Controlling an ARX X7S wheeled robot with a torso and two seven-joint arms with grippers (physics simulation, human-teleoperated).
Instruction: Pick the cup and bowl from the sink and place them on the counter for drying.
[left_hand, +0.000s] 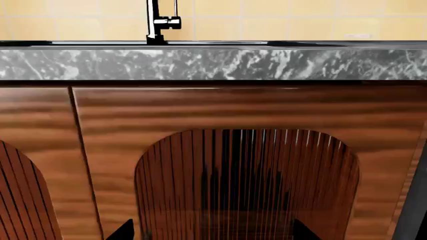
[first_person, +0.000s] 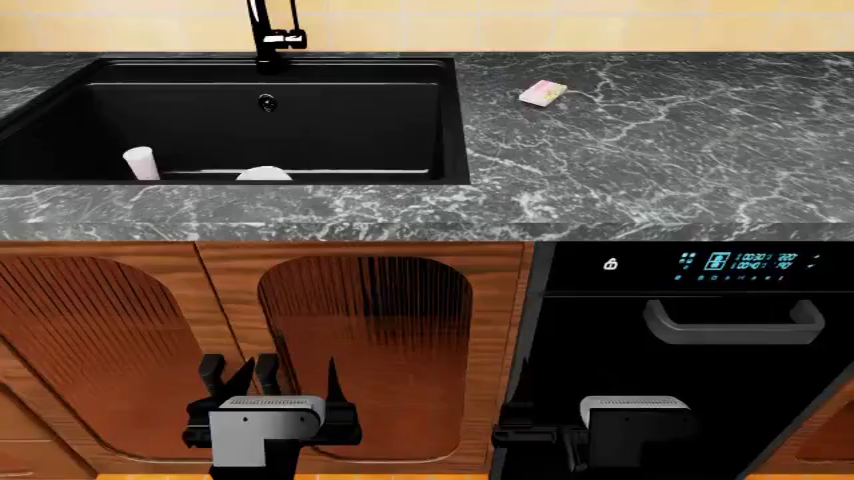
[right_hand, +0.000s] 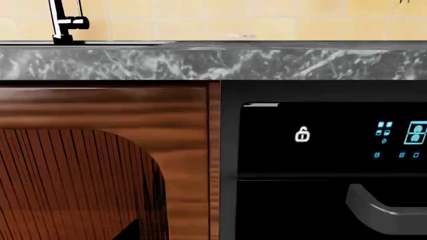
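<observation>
Even, bright, shadowless render light; all three views sharp, no blur or edge distortion. Sink interior reads near-black, detail lost. Soft sheen on cabinet doors and the tabletop veining.

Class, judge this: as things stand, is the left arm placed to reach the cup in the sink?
Probably not yet. The left gripper hangs low before the cabinet doors, beneath the counter edge; the cup stands inside the sink above.

Colours at the sink
Black sink; white cup and bowl inside; white-veined grey counter around it.
</observation>
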